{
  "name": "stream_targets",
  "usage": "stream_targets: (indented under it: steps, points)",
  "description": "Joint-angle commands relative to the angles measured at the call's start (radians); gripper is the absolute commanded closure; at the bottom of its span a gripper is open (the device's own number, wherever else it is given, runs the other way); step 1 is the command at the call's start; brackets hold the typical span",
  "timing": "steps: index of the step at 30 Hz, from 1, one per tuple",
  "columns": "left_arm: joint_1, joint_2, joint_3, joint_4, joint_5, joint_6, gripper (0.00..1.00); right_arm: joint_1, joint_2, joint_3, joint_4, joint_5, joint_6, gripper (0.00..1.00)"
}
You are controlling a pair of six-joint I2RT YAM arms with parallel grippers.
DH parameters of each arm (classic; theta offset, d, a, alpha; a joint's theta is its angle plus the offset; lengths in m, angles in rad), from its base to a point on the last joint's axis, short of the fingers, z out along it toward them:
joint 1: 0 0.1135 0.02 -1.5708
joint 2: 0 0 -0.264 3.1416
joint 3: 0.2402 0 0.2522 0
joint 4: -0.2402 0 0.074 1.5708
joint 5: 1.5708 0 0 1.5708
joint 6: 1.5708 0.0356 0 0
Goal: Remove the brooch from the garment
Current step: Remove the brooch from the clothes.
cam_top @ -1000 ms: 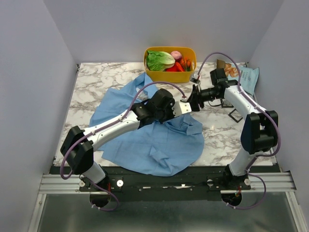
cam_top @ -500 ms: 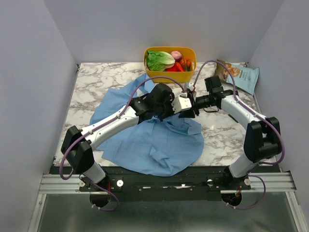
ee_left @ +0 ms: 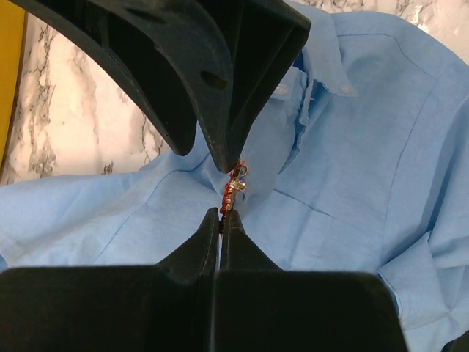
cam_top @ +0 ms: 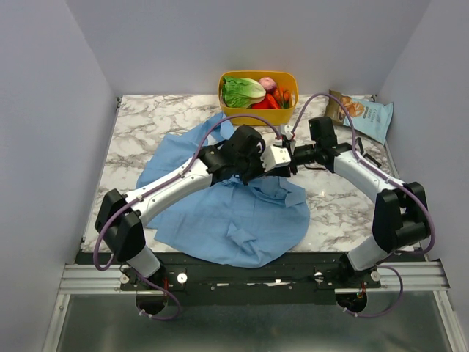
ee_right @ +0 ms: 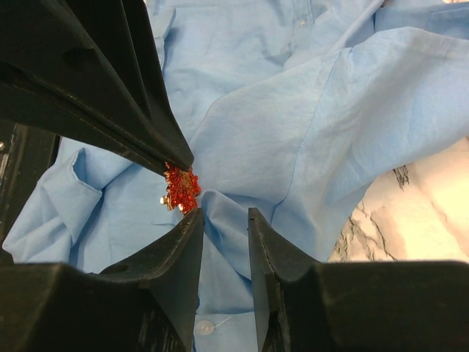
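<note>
The garment (cam_top: 220, 213) is a light-blue shirt spread over the marble table's middle and left. The brooch (ee_left: 233, 187) is a small red-orange and gold ornament held in the air above the shirt. It also shows in the right wrist view (ee_right: 181, 188). My left gripper (ee_left: 220, 213) is shut on the brooch's lower end; in the top view (cam_top: 284, 166) it is over the shirt's right part. My right gripper (ee_right: 223, 216) is open, its fingers empty in the air just beside the brooch. Its fingertips (ee_left: 220, 139) nearly touch the brooch from the far side.
A yellow basket (cam_top: 256, 116) of vegetables stands at the back, just beyond the shirt. A snack bag (cam_top: 370, 117) lies at the back right. A small dark square object (cam_top: 358, 174) lies under the right arm. Bare marble (cam_top: 337, 205) shows right of the shirt.
My right gripper has moved left, up to the left gripper at the brooch. My left gripper has stayed in place with the brooch.
</note>
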Motion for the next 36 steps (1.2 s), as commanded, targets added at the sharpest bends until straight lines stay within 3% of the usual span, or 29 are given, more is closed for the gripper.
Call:
stream_targets:
  steps: [1,26,36]
  points:
    - [0.004,0.01,0.04,-0.008,0.048,-0.027,1.0,0.012,-0.019,-0.012,0.044,-0.005,0.016,0.62]
    - [0.012,0.045,0.009,0.053,-0.123,-0.03,1.0,0.014,-0.022,0.031,-0.06,0.041,-0.026,0.6]
    - [0.013,0.016,0.015,0.056,-0.01,-0.062,1.0,0.014,-0.006,0.043,-0.062,0.044,-0.009,0.6]
